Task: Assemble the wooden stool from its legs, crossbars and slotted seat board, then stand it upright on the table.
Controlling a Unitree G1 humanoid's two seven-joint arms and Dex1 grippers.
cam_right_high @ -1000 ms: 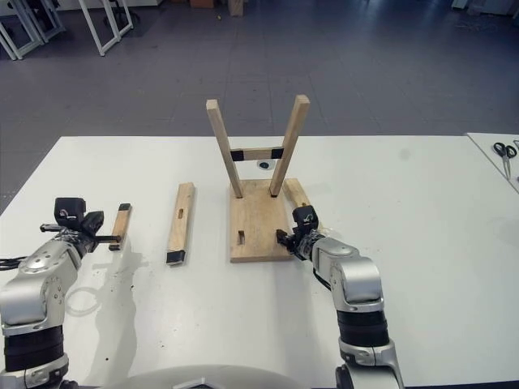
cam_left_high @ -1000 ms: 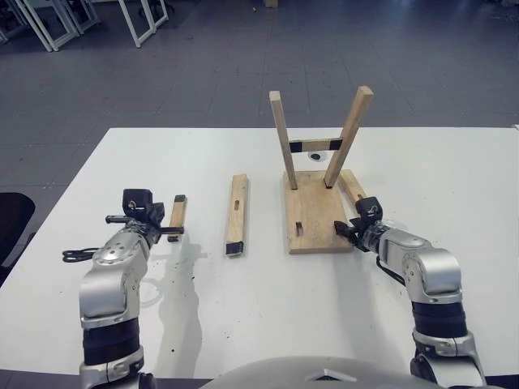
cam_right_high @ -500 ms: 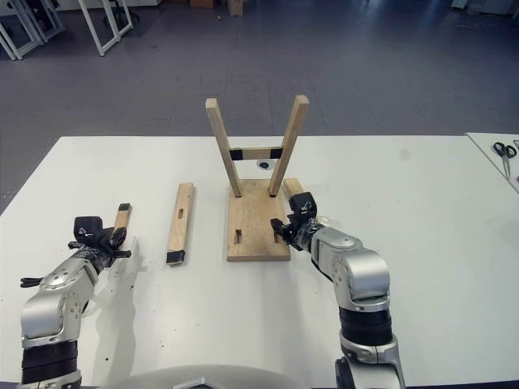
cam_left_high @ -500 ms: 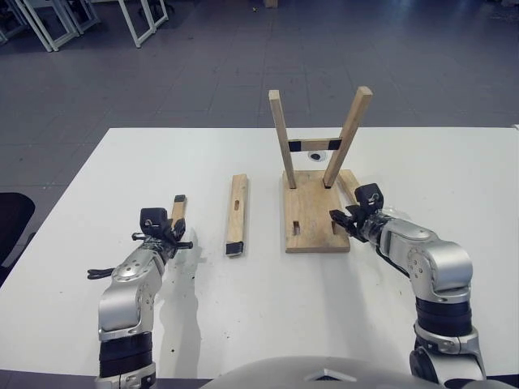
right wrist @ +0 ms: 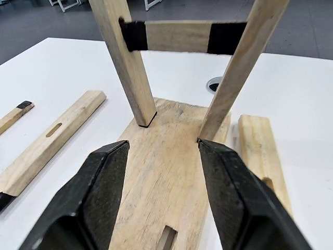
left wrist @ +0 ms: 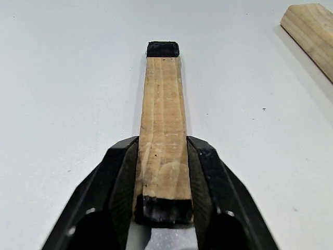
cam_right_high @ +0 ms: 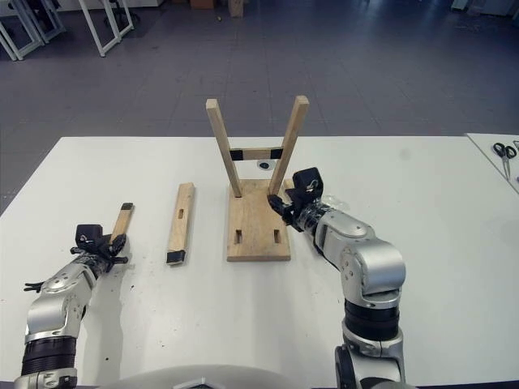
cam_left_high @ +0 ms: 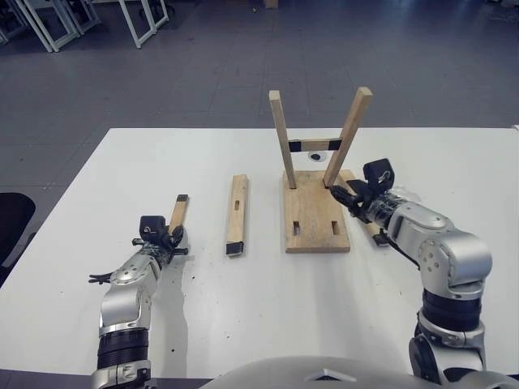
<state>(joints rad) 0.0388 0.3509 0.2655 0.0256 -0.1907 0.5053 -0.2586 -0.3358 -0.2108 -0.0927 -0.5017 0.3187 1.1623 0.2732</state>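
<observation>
Here, left fingers [left wrist: 122, 177] clamp the short crossbar [left wrist: 163, 120]; right fingers [right wrist: 104, 192] gape, their arm half-hiding a leg [right wrist: 258, 146].

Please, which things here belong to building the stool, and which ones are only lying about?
For the job: seat board, with two upright legs and a joining crossbar; loose slotted leg; second loose leg beside the board; short crossbar in the left hand.

Lying about: scissors on the next table; metal frames behind.
</observation>
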